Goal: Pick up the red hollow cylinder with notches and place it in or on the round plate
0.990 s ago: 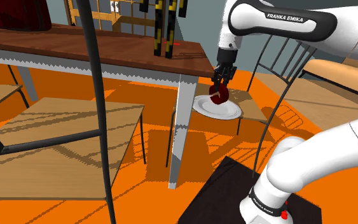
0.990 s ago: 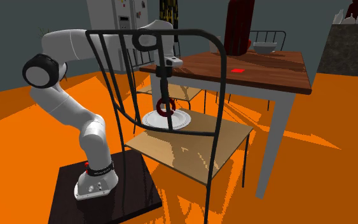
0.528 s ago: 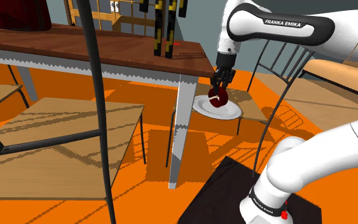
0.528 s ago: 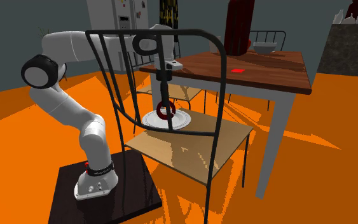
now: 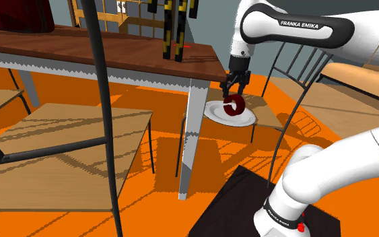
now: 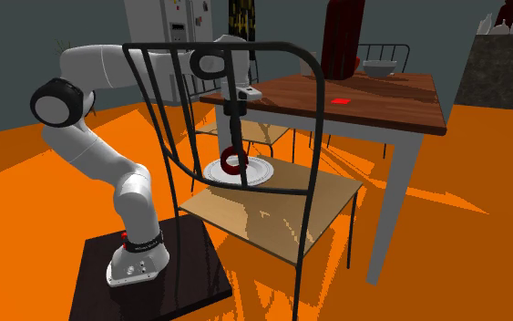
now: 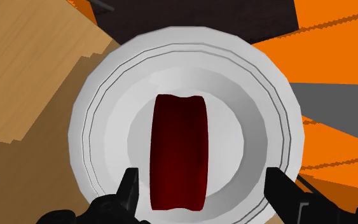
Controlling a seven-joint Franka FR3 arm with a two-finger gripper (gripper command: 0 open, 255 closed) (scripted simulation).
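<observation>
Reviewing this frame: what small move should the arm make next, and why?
Probably retreat straight up. The gripper is open, fingers apart either side of the dark red cylinder without touching it, and the cylinder already stands on edge in the white round plate.

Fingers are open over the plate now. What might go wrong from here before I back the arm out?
1. The red cylinder stands on its curved side in the plate, not flat, so it may roll toward the rim or tip over.
2. It sits between the open fingers, nearer one than the other. A sideways retreat of the gripper could knock it, so a straight lift looks safer.
</observation>
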